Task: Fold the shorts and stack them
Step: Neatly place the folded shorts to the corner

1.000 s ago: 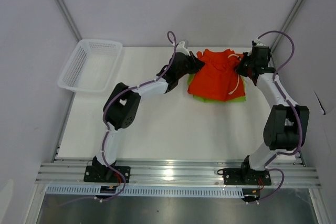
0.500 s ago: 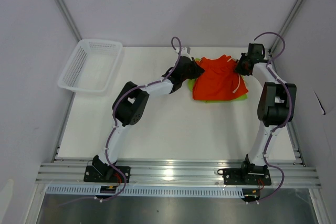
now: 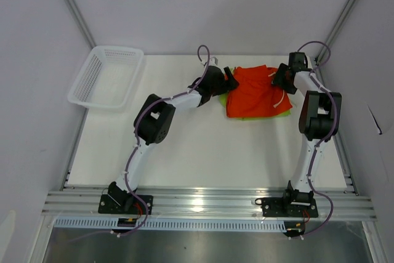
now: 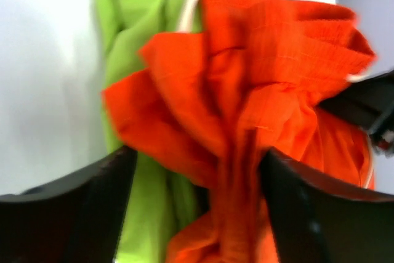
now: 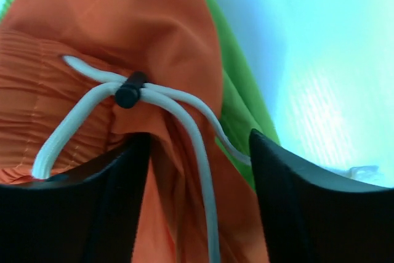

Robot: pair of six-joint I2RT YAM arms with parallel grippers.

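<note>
At the upper left the basket [image 3: 83, 84] sits off the table's [image 3: 184, 152] corner, with nothing to be made out in it.

Right of centre, the left gripper [image 3: 231, 82] is at the left edge of the pile. A second ago it was pinched shut on the raised, bunched top corner of the orange shorts [image 3: 252, 93]. Now its fingers [image 4: 68, 204] stand spread, with loose orange folds lying in the gap and not clamped.

The orange pair has dropped from that lifted, stretched hold into a flatter, more compact patch in the upper right of the table. It lies on top of the green shorts [image 4: 132, 23], which show only as a sliver along the left side and the lower right edge.

At the pile's right edge, the right gripper [image 3: 277, 79] was also closed on the opposite top corner. Its jaws have since parted, and the orange waistband and white drawstring [image 5: 92, 72] lie slack between them, ungripped.

I take this as the release after laying the orange pair on the green one, so the stack looks essentially made. From the left wrist the orange cloth is rumpled, not crisp, so a smoothing pass may be wanted.

No brand, label or writing is legible in any view.
</note>
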